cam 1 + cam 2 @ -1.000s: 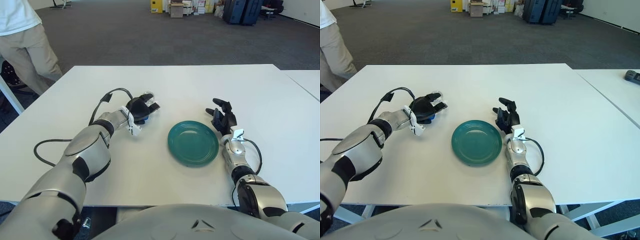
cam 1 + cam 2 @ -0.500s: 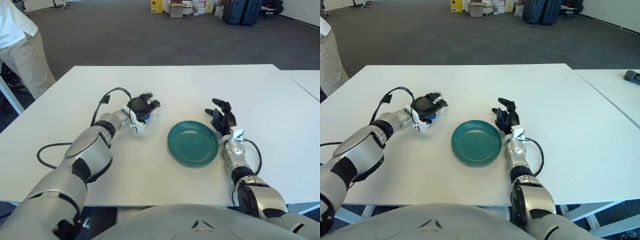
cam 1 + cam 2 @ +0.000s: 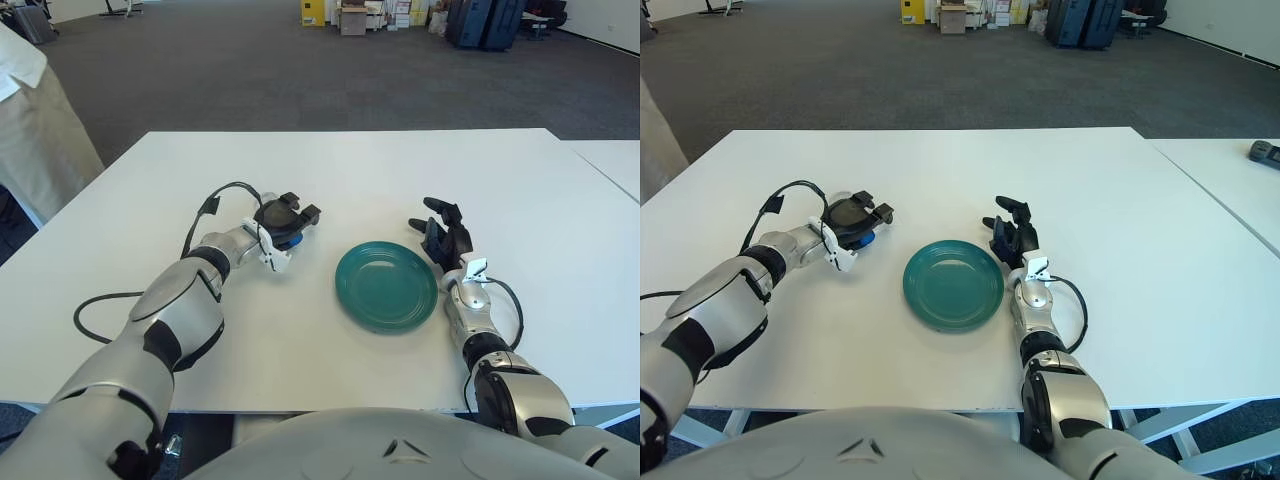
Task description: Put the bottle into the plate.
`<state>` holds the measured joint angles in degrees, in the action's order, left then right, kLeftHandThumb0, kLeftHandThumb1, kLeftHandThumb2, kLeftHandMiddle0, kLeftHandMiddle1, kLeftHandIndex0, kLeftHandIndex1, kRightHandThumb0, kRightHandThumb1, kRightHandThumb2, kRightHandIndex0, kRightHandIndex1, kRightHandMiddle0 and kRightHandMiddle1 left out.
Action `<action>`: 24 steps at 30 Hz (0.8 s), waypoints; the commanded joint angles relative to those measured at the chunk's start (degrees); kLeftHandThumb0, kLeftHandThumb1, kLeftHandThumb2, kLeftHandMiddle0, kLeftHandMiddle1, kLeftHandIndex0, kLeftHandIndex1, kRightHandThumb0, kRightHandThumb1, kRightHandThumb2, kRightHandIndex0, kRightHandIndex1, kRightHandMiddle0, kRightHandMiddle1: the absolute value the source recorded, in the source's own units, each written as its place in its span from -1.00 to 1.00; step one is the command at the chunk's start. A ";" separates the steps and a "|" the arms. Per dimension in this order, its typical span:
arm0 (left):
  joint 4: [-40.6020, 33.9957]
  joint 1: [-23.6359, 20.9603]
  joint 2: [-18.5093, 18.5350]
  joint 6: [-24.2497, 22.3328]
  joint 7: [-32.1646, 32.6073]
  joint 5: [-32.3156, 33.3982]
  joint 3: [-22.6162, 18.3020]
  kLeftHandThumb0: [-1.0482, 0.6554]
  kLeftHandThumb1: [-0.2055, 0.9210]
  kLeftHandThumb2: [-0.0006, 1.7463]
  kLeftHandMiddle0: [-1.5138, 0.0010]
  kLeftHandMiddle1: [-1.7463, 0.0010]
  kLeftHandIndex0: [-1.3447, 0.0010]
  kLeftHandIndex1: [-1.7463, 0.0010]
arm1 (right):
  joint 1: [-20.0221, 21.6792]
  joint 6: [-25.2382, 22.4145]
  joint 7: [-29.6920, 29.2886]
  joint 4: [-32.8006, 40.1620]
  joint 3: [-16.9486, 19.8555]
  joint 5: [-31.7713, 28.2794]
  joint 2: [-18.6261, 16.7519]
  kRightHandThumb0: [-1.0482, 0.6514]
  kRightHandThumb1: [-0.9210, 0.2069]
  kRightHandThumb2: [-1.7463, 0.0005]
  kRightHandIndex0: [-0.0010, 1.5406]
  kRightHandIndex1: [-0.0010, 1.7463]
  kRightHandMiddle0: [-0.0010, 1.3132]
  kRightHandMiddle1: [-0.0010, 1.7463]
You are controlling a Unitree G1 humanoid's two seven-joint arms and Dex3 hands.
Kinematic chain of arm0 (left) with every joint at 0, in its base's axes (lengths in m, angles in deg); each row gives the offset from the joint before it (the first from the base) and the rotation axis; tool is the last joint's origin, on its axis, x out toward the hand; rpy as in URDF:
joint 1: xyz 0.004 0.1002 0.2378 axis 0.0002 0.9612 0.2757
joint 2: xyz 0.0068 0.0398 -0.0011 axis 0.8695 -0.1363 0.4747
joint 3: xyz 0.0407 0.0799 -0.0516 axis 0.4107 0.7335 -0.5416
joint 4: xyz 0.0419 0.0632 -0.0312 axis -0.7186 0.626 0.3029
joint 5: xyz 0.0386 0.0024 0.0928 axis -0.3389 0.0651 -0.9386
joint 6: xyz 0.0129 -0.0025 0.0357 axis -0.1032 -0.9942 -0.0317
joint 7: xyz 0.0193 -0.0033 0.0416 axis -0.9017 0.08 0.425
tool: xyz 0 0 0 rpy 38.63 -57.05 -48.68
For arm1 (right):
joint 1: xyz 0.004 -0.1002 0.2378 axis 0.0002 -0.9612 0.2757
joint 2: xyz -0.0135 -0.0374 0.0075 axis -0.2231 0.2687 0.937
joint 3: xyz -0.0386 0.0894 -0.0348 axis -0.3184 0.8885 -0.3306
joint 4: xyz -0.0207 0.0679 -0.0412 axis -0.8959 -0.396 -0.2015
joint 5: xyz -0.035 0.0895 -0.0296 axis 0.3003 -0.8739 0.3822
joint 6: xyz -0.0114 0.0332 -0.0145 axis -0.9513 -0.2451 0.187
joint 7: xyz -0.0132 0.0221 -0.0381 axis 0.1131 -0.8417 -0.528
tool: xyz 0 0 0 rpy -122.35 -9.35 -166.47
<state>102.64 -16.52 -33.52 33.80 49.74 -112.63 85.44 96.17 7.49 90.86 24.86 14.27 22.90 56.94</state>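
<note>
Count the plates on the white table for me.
1. The green plate lies on the white table, between the left hand, which covers the bottle, and the idle right hand beside the plate's right edge. Nothing seems to hide another.

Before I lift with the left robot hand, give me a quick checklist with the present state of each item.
1. Left robot hand over the bottle: ok, its dark fingers curl around something with a blue part showing beneath them.
2. Grasp secure: cannot tell, the fingers hide most of the object.
3. Round teal plate free to receive: ok, nothing lies in it.
4. Path from hand to plate: ok, only bare white table shows between them.
5. Right robot hand out of the way: ok, it shows at the plate's right edge, fingers spread, holding nothing.
6. Black cable at the left wrist: ok, it loops away from the plate.
</note>
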 commanded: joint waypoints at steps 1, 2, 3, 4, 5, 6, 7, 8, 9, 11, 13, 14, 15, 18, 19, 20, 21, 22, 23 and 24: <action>0.56 0.96 0.18 0.19 0.09 0.18 -0.50 0.30 0.25 0.16 0.26 -0.76 0.73 -0.98 | -7.36 -1.68 1.23 -3.40 0.45 -1.49 -2.54 -0.60 -1.00 -0.02 -0.41 -0.21 -1.00 0.18; 0.56 0.99 0.14 0.32 0.09 0.33 -0.69 0.27 0.23 0.19 0.23 -0.77 0.68 -0.99 | -7.34 -1.67 1.51 -3.43 0.53 -1.56 -2.53 -0.60 -1.00 -0.02 -0.41 -0.22 -1.00 0.18; 0.55 1.01 0.12 0.41 0.09 0.42 -0.84 0.25 0.20 0.23 0.21 -0.78 0.64 -0.99 | -7.32 -1.67 1.72 -3.45 0.61 -1.60 -2.52 -0.61 -1.00 -0.03 -0.41 -0.22 -1.00 0.19; 0.52 1.04 0.10 0.54 0.20 0.51 -1.00 0.25 0.19 0.24 0.21 -0.78 0.63 -0.99 | -7.31 -1.70 1.96 -3.47 0.68 -1.65 -2.51 -0.61 -1.00 -0.03 -0.41 -0.22 -1.00 0.19; 0.51 1.06 0.09 0.63 0.28 0.55 -1.12 0.24 0.13 0.30 0.20 -0.82 0.59 -1.00 | -7.30 -1.72 2.14 -3.49 0.75 -1.66 -2.50 -0.62 -1.00 -0.04 -0.41 -0.22 -1.00 0.20; 0.48 1.07 0.08 0.71 0.43 0.53 -1.19 0.23 0.10 0.34 0.19 -0.85 0.56 -1.00 | -7.29 -1.74 2.28 -3.49 0.82 -1.66 -2.50 -0.63 -1.00 -0.05 -0.41 -0.23 -1.00 0.20; 0.47 1.08 0.08 0.76 0.51 0.49 -1.26 0.23 0.08 0.36 0.19 -0.86 0.55 -1.00 | -7.29 -1.75 2.39 -3.50 0.89 -1.65 -2.50 -0.63 -1.00 -0.05 -0.41 -0.23 -1.00 0.21; 0.40 1.04 0.04 0.81 0.75 0.44 -1.32 0.23 0.05 0.39 0.18 -0.89 0.53 -1.00 | -7.28 -1.79 2.53 -3.52 0.95 -1.65 -2.51 -0.63 -1.00 -0.05 -0.40 -0.23 -1.00 0.21; 0.35 1.02 0.01 0.84 0.92 0.40 -1.36 0.23 -0.01 0.45 0.18 -0.93 0.49 -1.00 | -7.27 -1.81 2.64 -3.54 1.01 -1.65 -2.51 -0.64 -1.00 -0.06 -0.40 -0.23 -1.00 0.21; 0.31 0.99 -0.02 0.87 1.08 0.35 -1.42 0.22 -0.07 0.50 0.17 -0.96 0.46 -0.99 | -7.26 -1.83 2.77 -3.56 1.10 -1.63 -2.53 -0.64 -1.00 -0.06 -0.40 -0.23 -1.00 0.22; 0.33 0.99 -0.02 0.89 1.12 0.31 -1.45 0.22 -0.09 0.53 0.16 -0.98 0.44 -0.99 | -7.26 -1.84 2.83 -3.56 1.17 -1.60 -2.54 -0.64 -1.00 -0.06 -0.40 -0.23 -1.00 0.22; 0.22 0.99 -0.05 0.56 2.22 -0.03 -1.22 0.22 -0.11 0.54 0.16 -0.99 0.43 -0.99 | -7.23 -1.78 3.13 -3.63 1.23 -1.68 -2.52 -0.64 -1.00 -0.06 -0.40 -0.23 -1.00 0.22; 0.05 0.99 -0.07 0.02 4.06 -0.60 -0.81 0.22 -0.16 0.57 0.13 -0.99 0.36 -0.96 | -7.19 -1.72 3.44 -3.72 1.29 -1.77 -2.51 -0.65 -1.00 -0.07 -0.39 -0.23 -1.00 0.23; -0.17 1.03 -0.09 -1.03 7.86 -1.90 0.01 0.22 -0.25 0.64 0.11 -0.99 0.30 -0.99 | -7.11 -1.72 3.89 -3.88 1.47 -1.88 -2.52 -0.67 -1.00 -0.08 -0.38 -0.23 -0.99 0.23; -0.23 1.01 -0.06 -1.50 9.53 -2.57 0.50 0.22 -0.27 0.65 0.10 -0.98 0.29 -0.99 | -7.03 -1.89 4.00 -3.97 1.57 -1.95 -2.54 -0.67 -1.00 -0.08 -0.38 -0.23 -0.99 0.24; -0.25 0.99 -0.05 -1.85 10.78 -3.07 0.88 0.22 -0.29 0.67 0.08 -0.97 0.27 -0.99 | -6.98 -2.02 4.08 -4.04 1.65 -2.00 -2.56 -0.68 -1.00 -0.08 -0.37 -0.22 -0.99 0.24; -0.26 0.98 -0.03 -2.28 12.15 -3.62 1.29 0.22 -0.32 0.68 0.07 -0.96 0.26 -1.00 | -6.95 -2.14 4.22 -4.07 1.72 -2.07 -2.58 -0.69 -1.00 -0.09 -0.37 -0.22 -0.98 0.24; -0.21 0.97 -0.03 -2.54 12.95 -3.95 1.53 0.22 -0.33 0.70 0.06 -0.96 0.25 -1.00 | -6.95 -2.21 4.32 -4.07 1.76 -2.12 -2.60 -0.70 -1.00 -0.09 -0.37 -0.22 -0.98 0.24; -0.15 0.97 -0.05 -2.68 13.45 -4.16 1.67 0.22 -0.34 0.70 0.05 -0.97 0.25 -1.00 | -6.95 -2.23 4.40 -4.07 1.80 -2.14 -2.61 -0.70 -1.00 -0.09 -0.37 -0.22 -0.98 0.24; -0.13 0.91 -0.06 -3.02 14.31 -4.54 1.95 0.23 -0.35 0.71 0.05 -0.97 0.24 -1.00 | -6.91 -2.22 4.49 -4.12 1.85 -2.19 -2.62 -0.70 -1.00 -0.09 -0.37 -0.22 -0.98 0.24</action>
<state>102.61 -14.87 -33.81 32.29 61.00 -115.95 86.68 96.17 7.28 95.02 24.88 15.38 22.46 56.92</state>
